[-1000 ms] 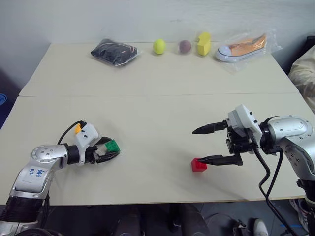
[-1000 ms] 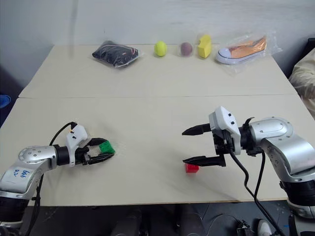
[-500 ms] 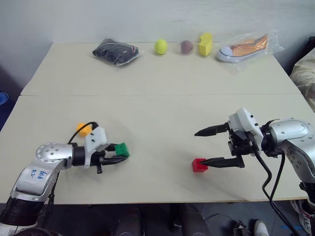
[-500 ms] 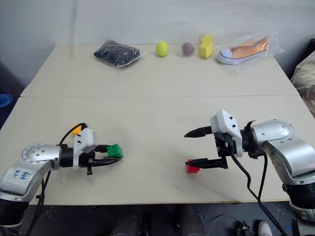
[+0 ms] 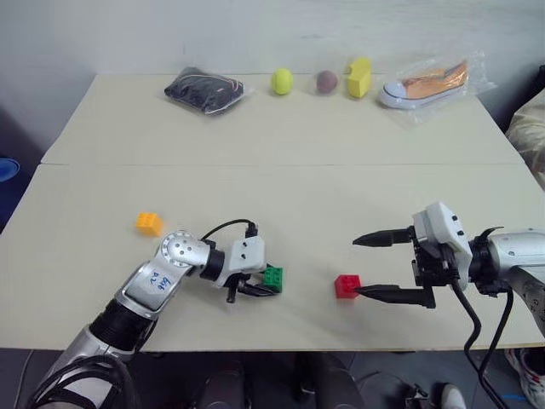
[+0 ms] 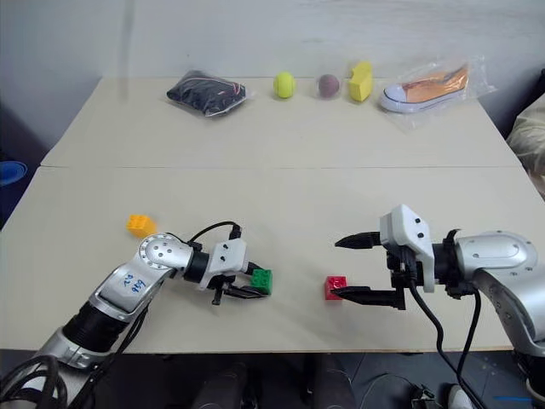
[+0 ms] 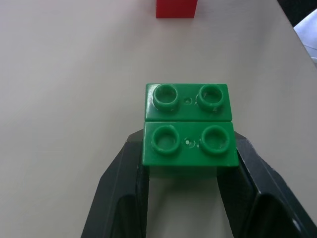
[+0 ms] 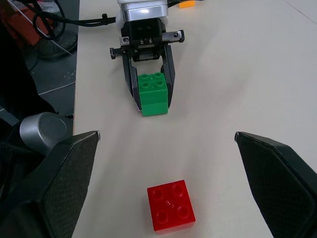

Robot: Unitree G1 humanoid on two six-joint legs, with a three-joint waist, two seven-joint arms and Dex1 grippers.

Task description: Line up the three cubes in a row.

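Now: left tool clamped on green cube, carried toward 3 o'clock across tabletop | red cube near | right tool fully spread, empty | orange-yellow cube outstanding.

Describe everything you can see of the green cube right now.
The green cube is a glossy plastic brick with four round studs on top and a seam across the middle, as if two narrow bricks are joined. It sits upright on the table, pinched between the left gripper's black fingers, near the front edge. The red cube lies apart, toward the right gripper.
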